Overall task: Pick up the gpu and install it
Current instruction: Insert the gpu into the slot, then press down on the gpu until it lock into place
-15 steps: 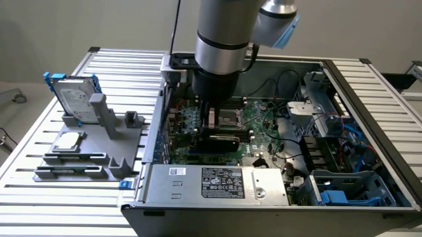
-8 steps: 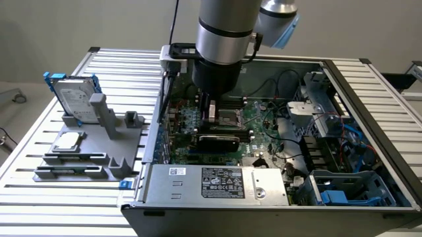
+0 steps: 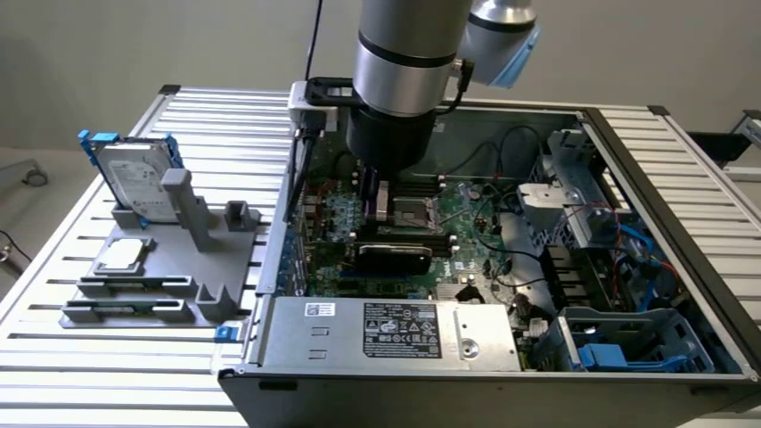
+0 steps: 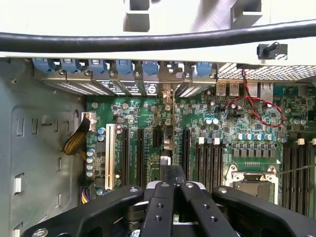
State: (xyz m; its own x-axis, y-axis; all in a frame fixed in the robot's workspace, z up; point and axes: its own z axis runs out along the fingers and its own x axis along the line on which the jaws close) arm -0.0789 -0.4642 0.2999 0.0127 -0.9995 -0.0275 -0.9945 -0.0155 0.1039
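Note:
The gpu (image 3: 395, 259) stands on edge on the green motherboard (image 3: 476, 209) inside the open computer case, its black glossy cooler face toward the front. In the wrist view the gpu (image 4: 168, 140) is seen edge-on, lined up with an expansion slot, and its silver bracket reaches the case's rear slot openings. My gripper (image 3: 388, 234) comes straight down from the arm onto the card's top edge. In the wrist view my gripper (image 4: 174, 190) has its black fingers (image 4: 157, 197) drawn together on that top edge.
A grey holder (image 3: 155, 267) left of the case carries a silver hard drive with a blue frame (image 3: 134, 178) and a small square chip (image 3: 123, 256). The power supply (image 3: 393, 330) fills the case front. Red and black wires (image 4: 256, 106) and the CPU socket (image 4: 252, 180) lie near the card.

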